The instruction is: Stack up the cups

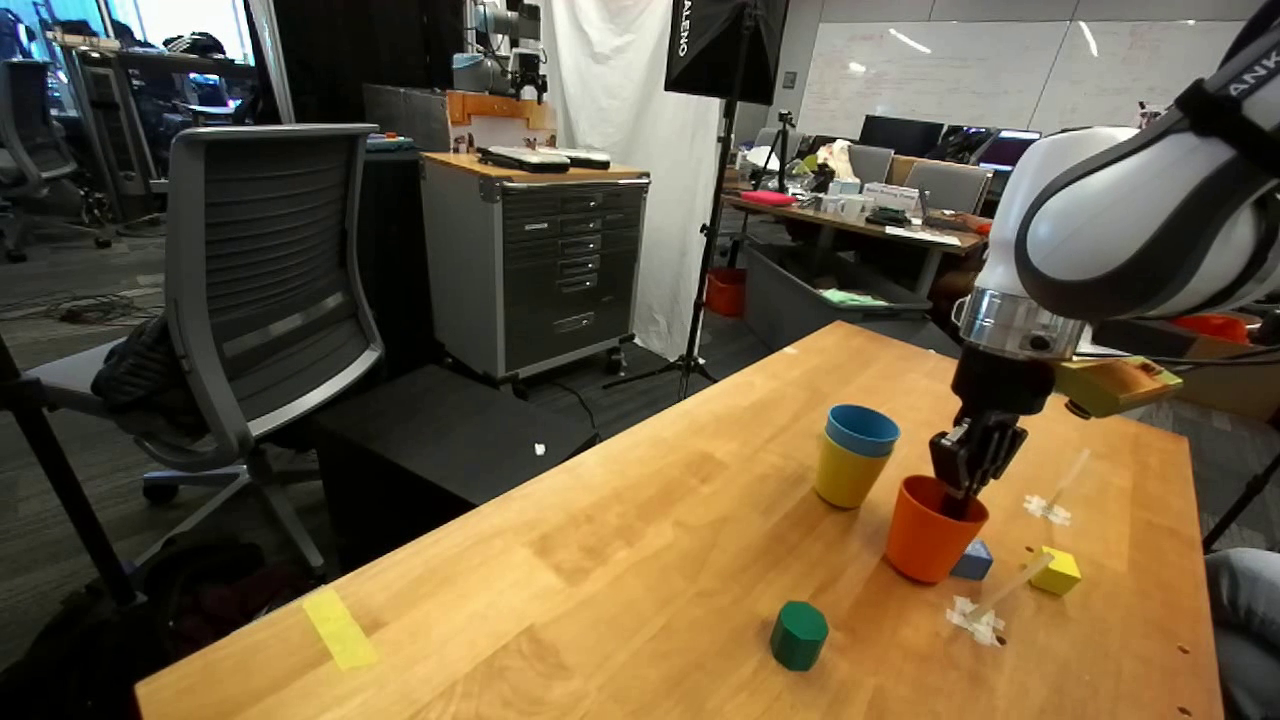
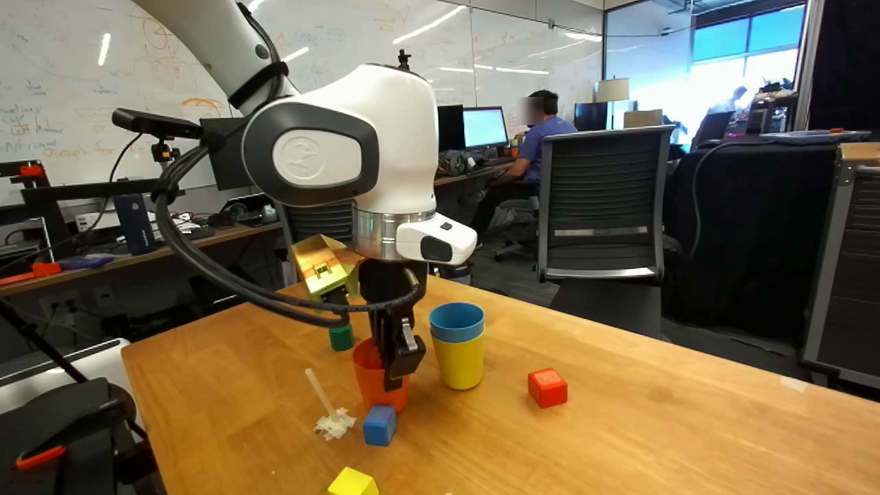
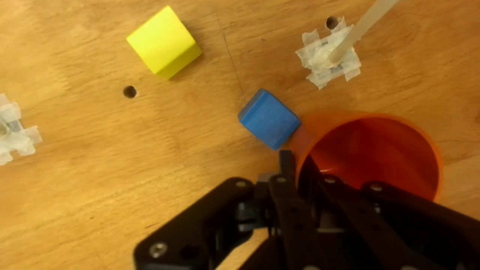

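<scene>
Desk (image 1: 600, 570) beneath, the gripper (image 3: 299, 168) stands near the blue cup (image 1: 862, 430) nested in the yellow cup (image 1: 848, 478) and pinches the orange cup (image 1: 917, 540) by its wall; best lift straight, then lower level into the blue. The wrist view lacks that pair and the red block (image 2: 548, 388), seen in an exterior view.

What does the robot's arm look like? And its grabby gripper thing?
Its smooth, rounded white arm has dark grey oval trim, partly visible letters reading ANK and a shiny silver metal ring. Long black cables loop beside it. The black mechanical gripper has slim fingers and small silver screw heads.
</scene>
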